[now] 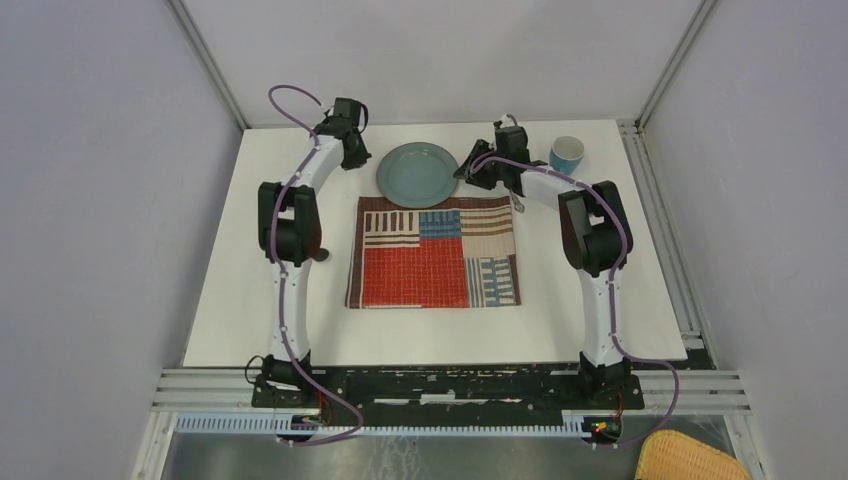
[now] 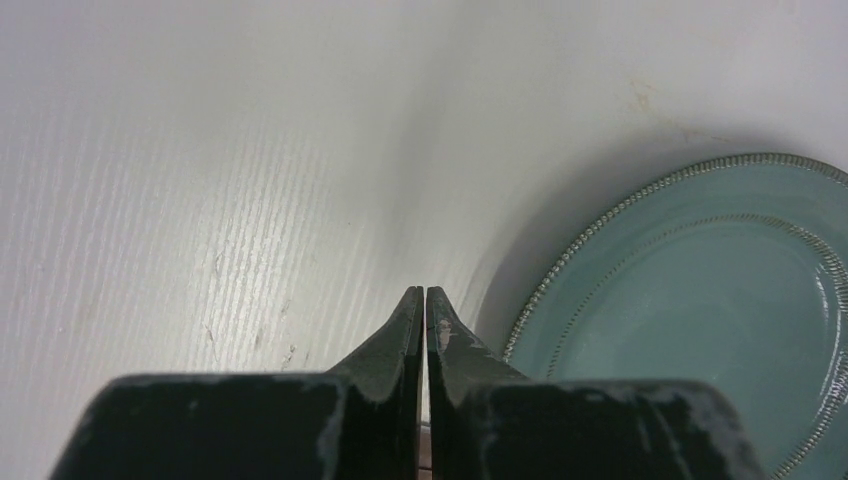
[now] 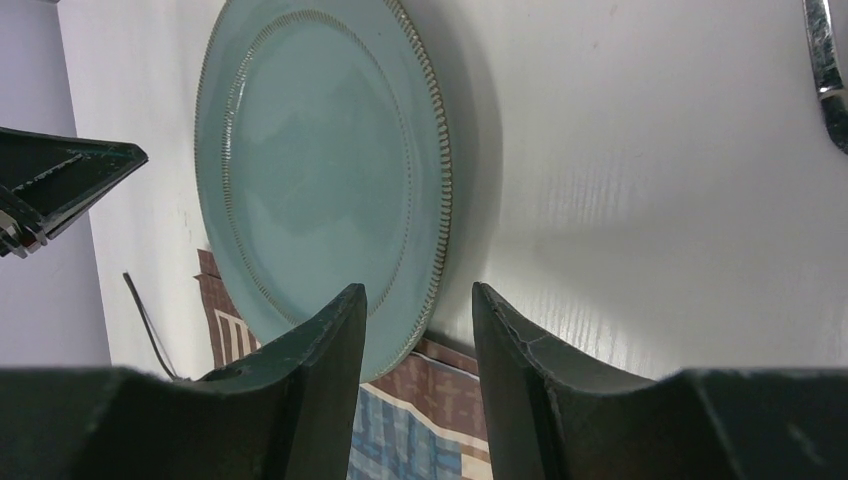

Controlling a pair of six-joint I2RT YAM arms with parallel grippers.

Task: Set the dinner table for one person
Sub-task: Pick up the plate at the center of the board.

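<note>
A robotics lab cell is indicated: a white surface (image 1: 600, 320) is enclosed by plain grey panels (image 1: 90, 200) and metal rails (image 1: 450, 385), with the left arm (image 1: 290, 230) and right arm (image 1: 595, 235) bolted on.

Left arm (image 1: 290, 225) extended, left fingers (image 2: 405, 340) closed, right arm (image 1: 592, 235) extended, right fingers (image 3: 320, 350) parted

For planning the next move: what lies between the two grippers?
The teal plate, on the dinner table, left gripper and right gripper at its sides; the top view shows this.
</note>
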